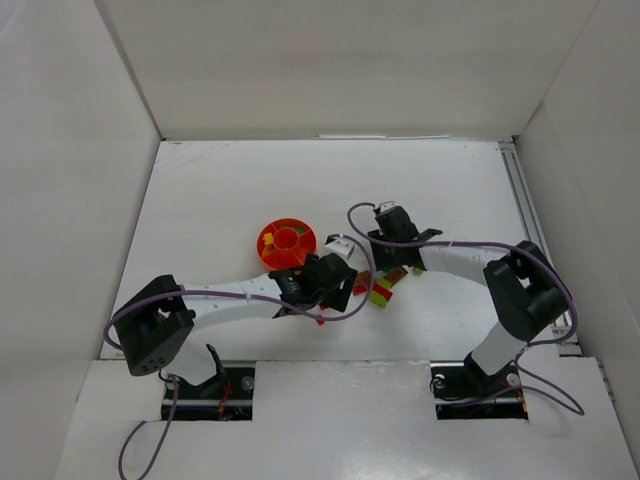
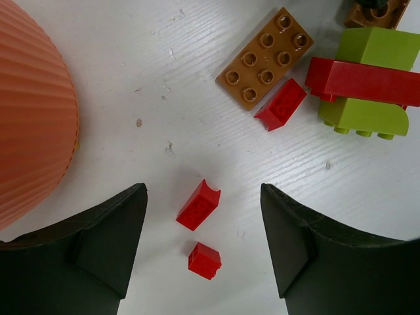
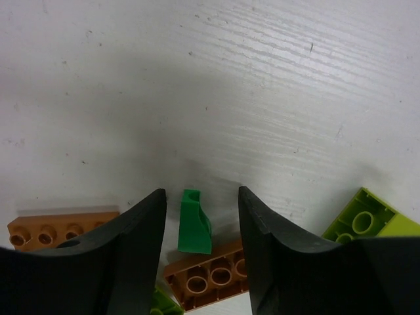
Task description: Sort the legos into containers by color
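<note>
**1. Bowl** point(image 1: 287, 243). Round, red-orange, with a raised centre. It stands on the white surface point(image 1: 220, 200), just left of the brick pile point(image 1: 382, 288). A few small pieces lie inside, too small to name. Its ribbed outer wall fills the left edge of the left wrist view.

**2. Left gripper** point(image 2: 202, 191). Beside the bowl, jaws spread wide and pinching nothing. Between them on the surface lie a curved red brick point(image 2: 198, 205) and, nearer the wrist, a small red cube point(image 2: 205, 260). The two lie apart and touch neither jaw.

**3. Beyond the left gripper.**
- Brown plate point(image 2: 266, 59), two studs by four, studs up.
- Red wedge point(image 2: 281, 105), just beside the plate's edge.
- Long red brick point(image 2: 367, 82), lying between the upper lime brick point(image 2: 374, 49) and the lower lime brick point(image 2: 364, 118).

**4. Right gripper** point(image 3: 200, 193). Jaws spread, pinching nothing. A sloped green brick point(image 3: 195, 226) sits on the surface between them, with a gap on each side.
- Left brown brick point(image 3: 59, 226), partly hidden by a jaw.
- Near brown brick point(image 3: 210, 275), just beside the green brick.
- Edge lime brick point(image 3: 364, 220), at the right of that view.
</note>
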Tool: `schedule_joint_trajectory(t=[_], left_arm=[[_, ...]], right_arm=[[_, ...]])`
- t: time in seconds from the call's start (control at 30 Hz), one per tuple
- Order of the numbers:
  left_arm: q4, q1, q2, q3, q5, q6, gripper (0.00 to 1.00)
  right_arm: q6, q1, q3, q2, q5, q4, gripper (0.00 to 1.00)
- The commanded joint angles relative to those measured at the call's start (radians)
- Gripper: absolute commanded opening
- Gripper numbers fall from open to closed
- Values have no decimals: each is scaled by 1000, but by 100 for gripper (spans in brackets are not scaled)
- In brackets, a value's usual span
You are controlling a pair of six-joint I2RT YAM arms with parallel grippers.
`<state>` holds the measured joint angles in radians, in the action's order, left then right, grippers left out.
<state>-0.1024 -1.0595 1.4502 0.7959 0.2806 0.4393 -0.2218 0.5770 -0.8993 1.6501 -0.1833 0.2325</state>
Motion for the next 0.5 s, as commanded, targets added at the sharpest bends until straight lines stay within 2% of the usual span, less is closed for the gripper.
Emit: schedule_joint_trajectory(t=[0.0, 0.33, 0.47], left_arm=[[-13, -5, -48, 34, 25, 13, 67], [-31, -5, -57, 34, 46, 3, 67], [-31, -5, -80, 25, 46, 3, 67]], right_arm=[[-25, -6, 28, -9, 4, -18, 53], [-13, -6, 51, -62, 4, -7, 20], [50, -6, -12, -87, 4, -16, 17]])
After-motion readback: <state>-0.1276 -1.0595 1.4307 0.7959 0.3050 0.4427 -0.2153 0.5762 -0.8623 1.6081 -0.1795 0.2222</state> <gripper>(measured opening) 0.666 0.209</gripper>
